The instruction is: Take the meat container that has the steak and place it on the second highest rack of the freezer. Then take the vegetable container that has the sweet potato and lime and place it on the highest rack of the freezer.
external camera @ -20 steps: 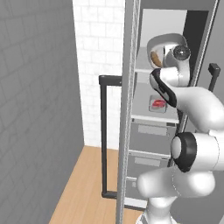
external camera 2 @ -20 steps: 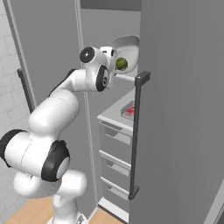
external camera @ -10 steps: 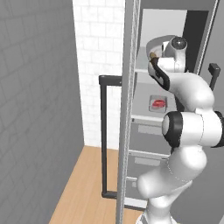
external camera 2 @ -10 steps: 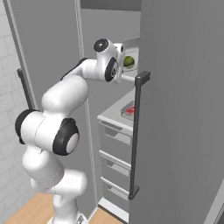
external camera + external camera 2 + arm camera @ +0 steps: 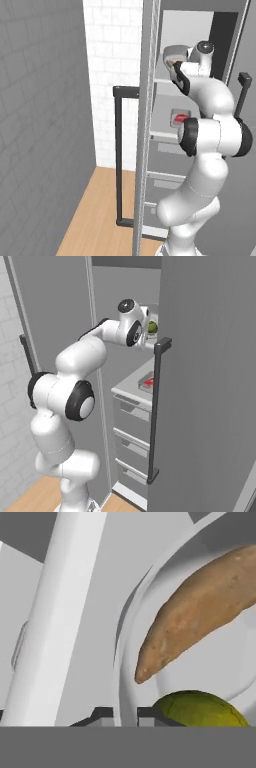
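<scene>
Arm in the left base view reaches into the freezer point(image 5: 200, 30), the vegetable container point(image 5: 172, 51) at the highest rack point(image 5: 164, 80); the steak point(image 5: 180, 118) lies lower. Right base view shows the lime point(image 5: 151, 328). In the hand view, jaws point(image 5: 125, 714) grip the container's rim beside the sweet potato point(image 5: 200, 609).

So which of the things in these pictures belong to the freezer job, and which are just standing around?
Job:
- gripper, clamped on the vegetable container's rim
- sweet potato and lime inside it
- steak on the lower rack
- freezer
- highest rack

Bystanders:
- grey drawers
- black door handle
- tiled wall
- wooden floor
</scene>
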